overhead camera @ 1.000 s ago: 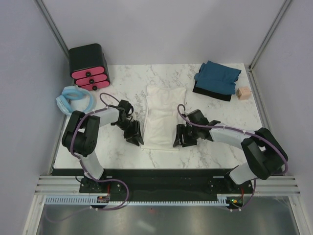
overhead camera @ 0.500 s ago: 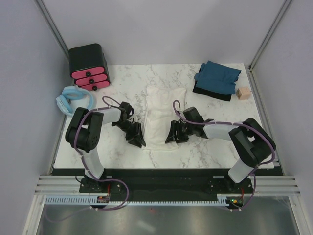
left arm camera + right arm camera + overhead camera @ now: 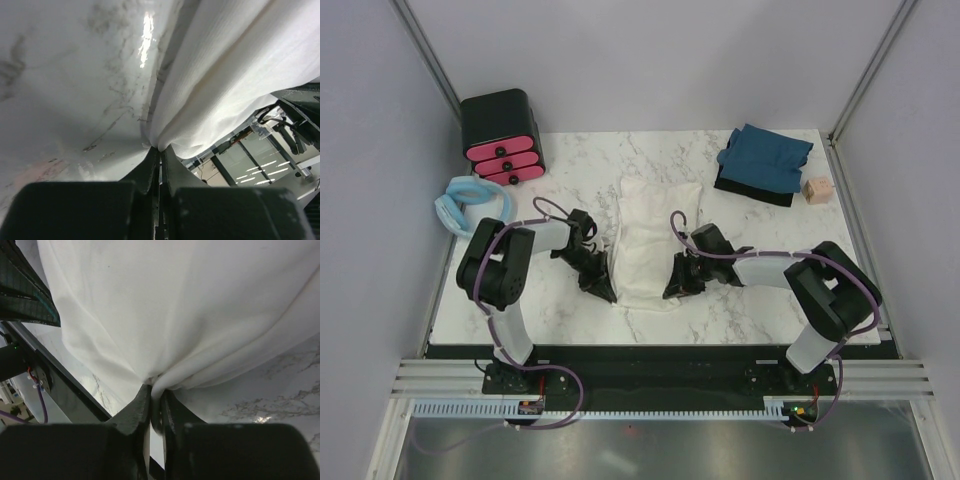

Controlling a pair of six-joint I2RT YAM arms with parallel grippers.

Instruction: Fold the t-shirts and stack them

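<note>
The cream-white t-shirt (image 3: 648,240) lies folded lengthwise in the middle of the marble table. My left gripper (image 3: 608,290) is shut on its near left edge; the left wrist view shows the white t-shirt (image 3: 220,85) pinched at my left gripper (image 3: 160,150). My right gripper (image 3: 672,290) is shut on the near right edge, where the right wrist view has the cloth (image 3: 175,310) bunched into my right gripper (image 3: 155,390). The dark teal-blue t-shirt (image 3: 765,158) sits folded at the back right.
A black box with pink drawers (image 3: 502,138) stands at the back left, with a pale blue padded ring (image 3: 472,203) in front of it. A small wooden cube (image 3: 816,190) lies at the far right. The teal shirt rests on a black pad (image 3: 752,190).
Both grippers slid inward to the white shirt's near corners and closed on the cloth. The shirt's near end has narrowed and bunched a little.
</note>
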